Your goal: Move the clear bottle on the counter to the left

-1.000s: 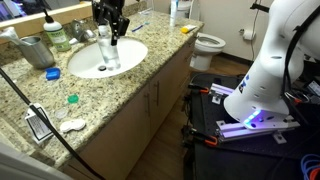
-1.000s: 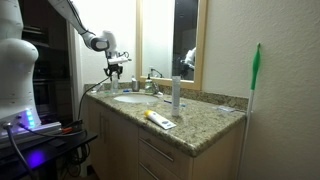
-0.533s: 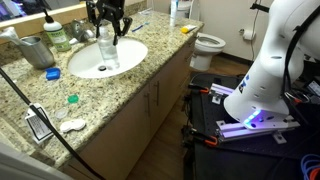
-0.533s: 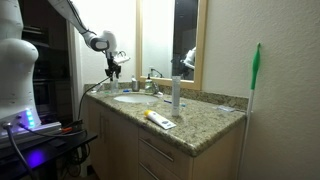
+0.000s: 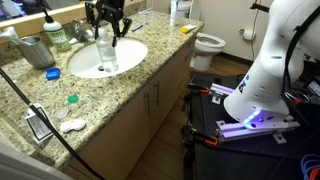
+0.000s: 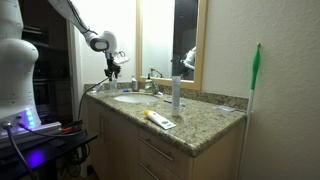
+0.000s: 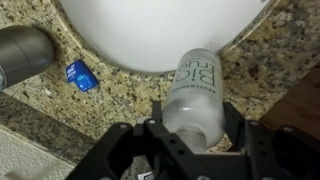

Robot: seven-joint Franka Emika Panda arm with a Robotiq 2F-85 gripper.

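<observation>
Currently the gripper [image 7: 192, 128] has its fingers closed around the clear bottle [image 7: 196, 92], held above the sink [image 5: 103, 58]. Grasp appears complete; leftward transfer and set-down remain. The counter [image 5: 130, 88] is speckled granite in a bathroom with a toilet [image 5: 208, 45].

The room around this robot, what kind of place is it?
Most likely a home bathroom. A white sink is set in a speckled counter, a toilet stands at the counter's end, and a mirror hangs on the wall above.
</observation>
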